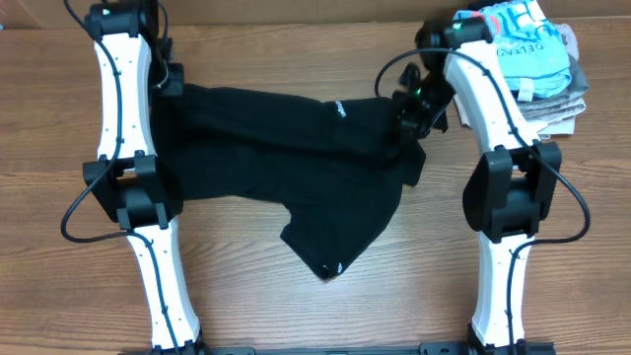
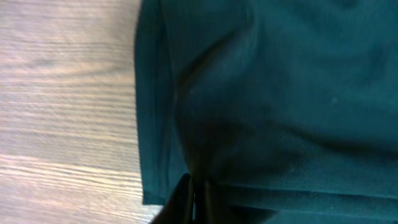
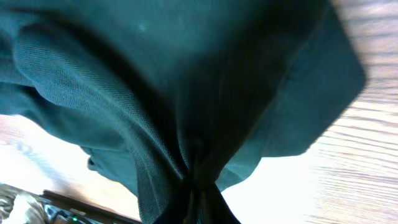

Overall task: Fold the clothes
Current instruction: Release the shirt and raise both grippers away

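Clothes (image 1: 286, 138): black, lying on the wood surface (image 1: 296, 306) between the two arms. They're spread left to right, with one flap reaching toward the near edge. Small white mark (image 1: 337, 110) near the far middle. Left claw (image 2: 198, 200): tips together, clamped on fabric just beside the hemmed left edge. Right claw (image 3: 198, 199): clamped on a bunched fold at the right end, creases running into the tips. Folded stack (image 1: 540, 61) at the far right corner, apart from the clothes, light-blue shirt on top.
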{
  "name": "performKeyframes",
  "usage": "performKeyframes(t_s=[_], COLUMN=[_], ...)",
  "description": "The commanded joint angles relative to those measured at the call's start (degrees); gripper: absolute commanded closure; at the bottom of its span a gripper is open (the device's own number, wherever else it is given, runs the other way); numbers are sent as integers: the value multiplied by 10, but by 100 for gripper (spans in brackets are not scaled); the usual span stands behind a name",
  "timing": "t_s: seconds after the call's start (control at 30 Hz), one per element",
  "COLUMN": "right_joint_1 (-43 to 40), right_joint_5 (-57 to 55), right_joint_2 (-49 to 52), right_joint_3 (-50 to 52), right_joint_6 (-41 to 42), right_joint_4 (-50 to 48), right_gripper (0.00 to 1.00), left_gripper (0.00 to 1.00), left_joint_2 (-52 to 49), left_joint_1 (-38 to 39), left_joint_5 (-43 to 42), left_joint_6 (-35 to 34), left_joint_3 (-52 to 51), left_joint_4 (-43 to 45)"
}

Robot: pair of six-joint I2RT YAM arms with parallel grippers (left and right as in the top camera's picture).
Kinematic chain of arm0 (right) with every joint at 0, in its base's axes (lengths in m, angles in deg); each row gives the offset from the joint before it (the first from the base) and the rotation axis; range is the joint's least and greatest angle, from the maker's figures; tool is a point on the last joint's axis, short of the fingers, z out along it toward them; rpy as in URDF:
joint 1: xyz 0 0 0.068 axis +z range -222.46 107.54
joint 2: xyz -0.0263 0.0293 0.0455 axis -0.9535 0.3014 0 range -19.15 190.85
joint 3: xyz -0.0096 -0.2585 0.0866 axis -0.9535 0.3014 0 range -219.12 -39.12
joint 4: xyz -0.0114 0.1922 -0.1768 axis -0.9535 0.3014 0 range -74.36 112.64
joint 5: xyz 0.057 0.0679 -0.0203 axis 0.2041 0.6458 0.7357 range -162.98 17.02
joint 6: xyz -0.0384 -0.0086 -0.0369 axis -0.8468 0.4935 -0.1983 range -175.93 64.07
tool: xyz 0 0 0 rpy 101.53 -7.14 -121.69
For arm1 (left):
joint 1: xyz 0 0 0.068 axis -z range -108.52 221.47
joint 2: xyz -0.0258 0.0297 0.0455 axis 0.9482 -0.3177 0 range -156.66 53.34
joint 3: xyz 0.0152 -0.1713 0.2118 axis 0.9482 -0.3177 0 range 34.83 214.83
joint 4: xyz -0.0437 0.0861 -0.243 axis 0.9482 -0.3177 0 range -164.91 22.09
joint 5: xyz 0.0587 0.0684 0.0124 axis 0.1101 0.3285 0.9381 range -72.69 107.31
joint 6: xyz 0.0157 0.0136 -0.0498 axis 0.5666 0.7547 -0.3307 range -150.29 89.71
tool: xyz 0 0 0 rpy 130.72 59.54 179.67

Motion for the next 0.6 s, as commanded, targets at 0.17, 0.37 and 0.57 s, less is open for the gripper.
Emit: performKeyframes(t_s=[0.17,0.37,0.57], right_joint_1=[8,2,3], right_joint_5=[-3,-3,-3], right_joint_2=[-12,-60,-173], right_joint_3=[43,-19,-66], right_joint_6=[-5,-4,1], right_joint_4=[-13,1,22], right_gripper=[62,53,46], left_gripper=[15,0,0], left_joint_2=[16,26,112], left_joint_1=[-6,-6,-6], left_joint_5=[7,-13,-72], left_joint_6=[16,12,-3], left_joint_3=[-17,57,121], left_joint_4=[-8,-38,-38])
